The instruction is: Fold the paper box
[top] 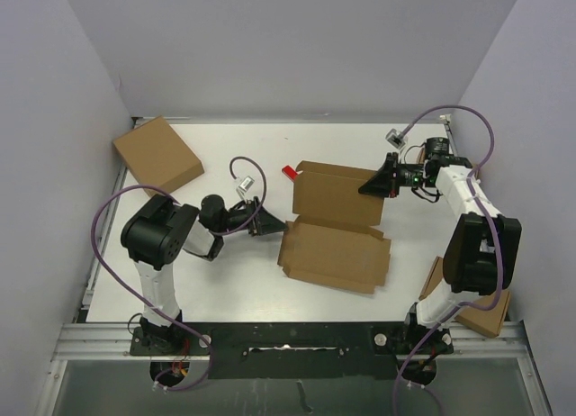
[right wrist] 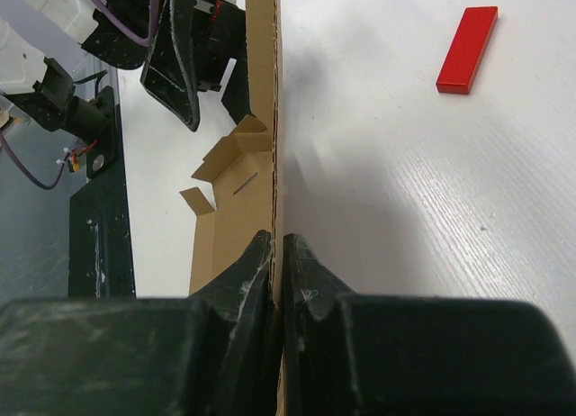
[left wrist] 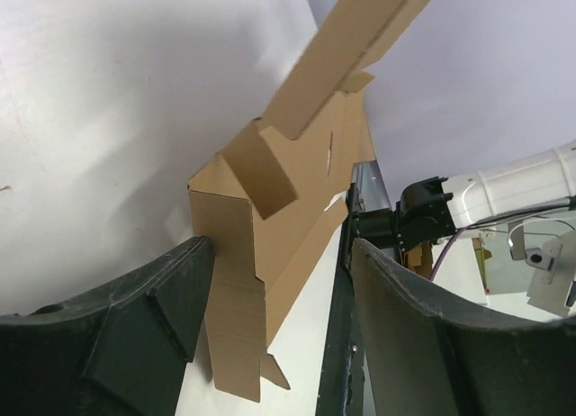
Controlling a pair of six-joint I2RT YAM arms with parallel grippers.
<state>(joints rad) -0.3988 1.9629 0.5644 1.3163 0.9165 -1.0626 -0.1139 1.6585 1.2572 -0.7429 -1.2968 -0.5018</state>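
Right gripper (right wrist: 277,245) is clamped on the raised panel edge of the paper box (top: 335,254) (open table (right wrist: 405,209) beside it); left gripper (left wrist: 281,249) jaws stand apart, a side flap edge between them

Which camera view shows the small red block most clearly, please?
The right wrist view: the red block lies whole on the white table. The top view shows it small, beside the paper box. The left wrist view does not show it.

No readable text, label or number shows (in any view).
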